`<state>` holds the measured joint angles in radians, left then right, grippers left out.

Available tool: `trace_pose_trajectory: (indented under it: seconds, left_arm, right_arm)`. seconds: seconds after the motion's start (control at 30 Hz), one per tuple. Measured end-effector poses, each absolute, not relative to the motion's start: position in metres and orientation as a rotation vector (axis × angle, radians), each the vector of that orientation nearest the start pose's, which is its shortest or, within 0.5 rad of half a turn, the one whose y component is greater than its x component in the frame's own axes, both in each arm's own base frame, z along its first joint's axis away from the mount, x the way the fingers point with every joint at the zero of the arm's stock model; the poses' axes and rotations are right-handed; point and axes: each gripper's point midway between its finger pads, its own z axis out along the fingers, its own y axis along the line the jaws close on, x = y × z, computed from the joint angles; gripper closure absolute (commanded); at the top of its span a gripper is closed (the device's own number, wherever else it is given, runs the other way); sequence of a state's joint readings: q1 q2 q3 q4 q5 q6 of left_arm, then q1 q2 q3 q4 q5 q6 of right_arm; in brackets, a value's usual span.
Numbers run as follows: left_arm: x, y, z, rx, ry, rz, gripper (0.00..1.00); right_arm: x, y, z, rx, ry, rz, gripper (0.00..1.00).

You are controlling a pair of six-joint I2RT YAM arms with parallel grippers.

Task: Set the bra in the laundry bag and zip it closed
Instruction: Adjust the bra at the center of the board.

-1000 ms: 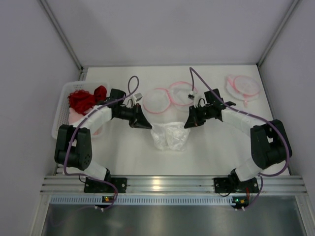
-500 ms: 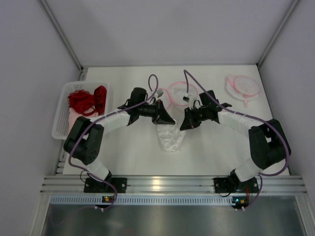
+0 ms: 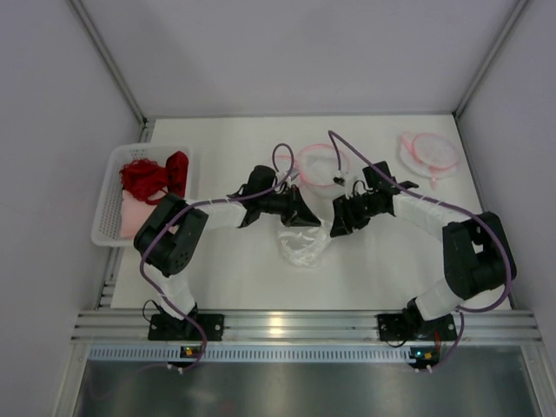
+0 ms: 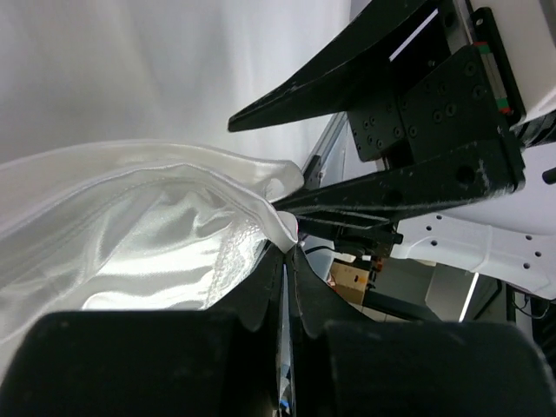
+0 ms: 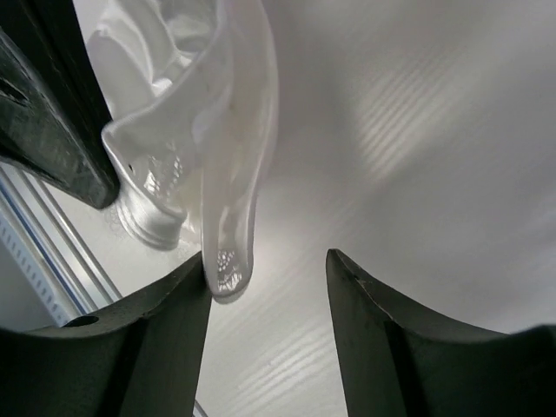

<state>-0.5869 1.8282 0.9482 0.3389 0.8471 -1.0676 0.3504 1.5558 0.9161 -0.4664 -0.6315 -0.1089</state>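
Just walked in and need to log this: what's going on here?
The left arm has its jaws shut on an edge of the white bra. The right arm has its jaws open beside the fabric, gripping nothing. The pink-rimmed laundry bag lies just behind them; the bra is not in it yet.

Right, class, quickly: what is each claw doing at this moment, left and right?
Left claw: closed, pinching the white satin bra.
Right claw: open, gripping nothing.
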Motion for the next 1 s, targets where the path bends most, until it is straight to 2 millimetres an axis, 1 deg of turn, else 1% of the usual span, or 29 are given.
trace_pose_trajectory:
  seconds: [0.1, 0.13, 0.2, 0.23, 0.27, 0.3, 0.33, 0.37, 0.43, 0.5, 0.6, 0.67, 0.73, 0.83, 0.93, 1.0]
  left_arm:
    - [0.263, -0.361, 0.115, 0.028, 2.5, -1.743, 0.87]
    - [0.263, -0.36, 0.114, 0.034, 2.499, -1.74, 0.81]
    - [0.263, -0.36, 0.114, 0.05, 2.495, -1.735, 0.76]
    - [0.263, -0.359, 0.114, 0.061, 2.494, -1.729, 0.72]
    - [0.262, -0.359, 0.114, 0.079, 2.493, -1.721, 0.66]
    - [0.26, -0.357, 0.114, 0.101, 2.492, -1.709, 0.64]
    - [0.259, -0.355, 0.115, 0.12, 2.494, -1.694, 0.63]
    - [0.257, -0.353, 0.117, 0.142, 2.493, -1.677, 0.59]
    - [0.253, -0.349, 0.122, 0.192, 2.485, -1.642, 0.56]
    - [0.251, -0.344, 0.132, 0.244, 2.463, -1.605, 0.54]
    - [0.25, -0.334, 0.153, 0.29, 2.415, -1.556, 0.54]
    - [0.253, -0.322, 0.168, 0.29, 2.374, -1.531, 0.55]
    - [0.262, -0.303, 0.179, 0.255, 2.332, -1.494, 0.55]
    - [0.273, -0.273, 0.179, 0.168, 2.316, -1.442, 0.57]
    - [0.28, -0.249, 0.165, 0.067, 2.347, -1.404, 0.57]
    - [0.278, -0.239, 0.153, 0.015, 2.39, -1.385, 0.57]
  right_arm:
    - [0.263, 0.181, 0.067, -0.761, 2.516, 0.887, 0.43]
    - [0.266, 0.176, 0.068, -0.746, 2.519, 0.878, 0.4]
    - [0.272, 0.167, 0.071, -0.709, 2.522, 0.871, 0.37]
    - [0.275, 0.163, 0.073, -0.693, 2.519, 0.87, 0.31]
    - [0.277, 0.161, 0.074, -0.673, 2.517, 0.878, 0.27]
    - [0.277, 0.16, 0.076, -0.66, 2.515, 0.886, 0.24]
    - [0.277, 0.16, 0.078, -0.649, 2.513, 0.902, 0.17]
    - [0.276, 0.162, 0.082, -0.632, 2.509, 0.923, 0.13]
    - [0.275, 0.166, 0.09, -0.611, 2.489, 0.967, 0.01]
    - [0.274, 0.172, 0.101, -0.58, 2.463, 1.016, 0.01]
    - [0.277, 0.18, 0.117, -0.538, 2.417, 1.073, 0.0]
    - [0.278, 0.184, 0.124, -0.524, 2.393, 1.093, 0.01]
    - [0.279, 0.189, 0.127, -0.518, 2.372, 1.1, 0.01]
    - [0.273, 0.199, 0.124, -0.541, 2.369, 1.099, 0.01]
    - [0.262, 0.213, 0.118, -0.596, 2.374, 1.082, 0.01]
    - [0.253, 0.225, 0.112, -0.645, 2.378, 1.06, 0.01]
